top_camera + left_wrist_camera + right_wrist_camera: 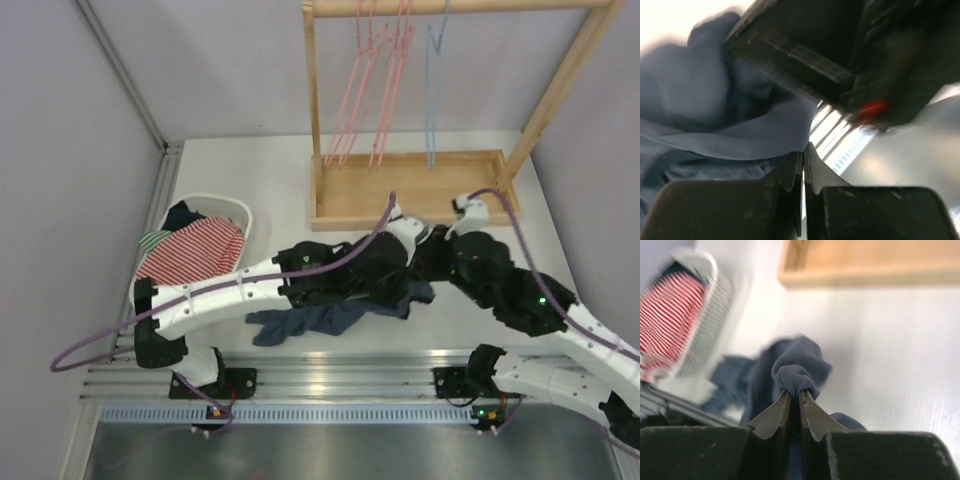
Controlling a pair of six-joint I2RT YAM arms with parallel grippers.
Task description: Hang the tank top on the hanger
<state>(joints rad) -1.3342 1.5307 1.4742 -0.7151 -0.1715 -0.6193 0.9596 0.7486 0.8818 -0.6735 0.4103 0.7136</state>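
Observation:
The navy tank top [310, 320] hangs crumpled over the white table in front of the arms. Both arms meet over its right end, the left arm [340, 265] reaching across from the left and the right arm [500, 280] from the right. My right gripper [795, 392] is shut on a bunched fold of the tank top [800, 365], lifted well off the table. My left gripper [804, 147] is shut, its tips against an edge of the tank top [715, 110]; whether cloth is pinched I cannot tell. The light-blue hanger [434, 90] hangs on the rack at the back.
A wooden rack with a tray base [410, 195] stands at the back and also carries pink hangers [370, 90]. At the left a white basket [225, 203] holds a red-and-white striped garment [195, 250]. The right arm's black body [840, 45] fills the top of the left wrist view.

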